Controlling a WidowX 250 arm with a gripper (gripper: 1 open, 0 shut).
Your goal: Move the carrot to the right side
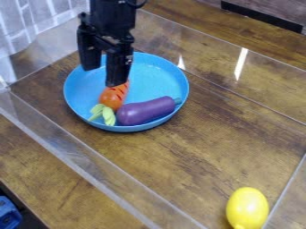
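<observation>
The carrot is orange with a green leafy top and lies in the blue bowl, on its left half. It touches the purple eggplant beside it. My black gripper hangs over the bowl's back left, just above and slightly left of the carrot. Its two fingers stand apart, open, with nothing between them. The carrot's upper end sits right under the right finger.
A yellow lemon lies at the front right of the wooden table. A clear plastic wall runs along the front left, with another edge behind the bowl. Bare wood stretches to the right of the bowl.
</observation>
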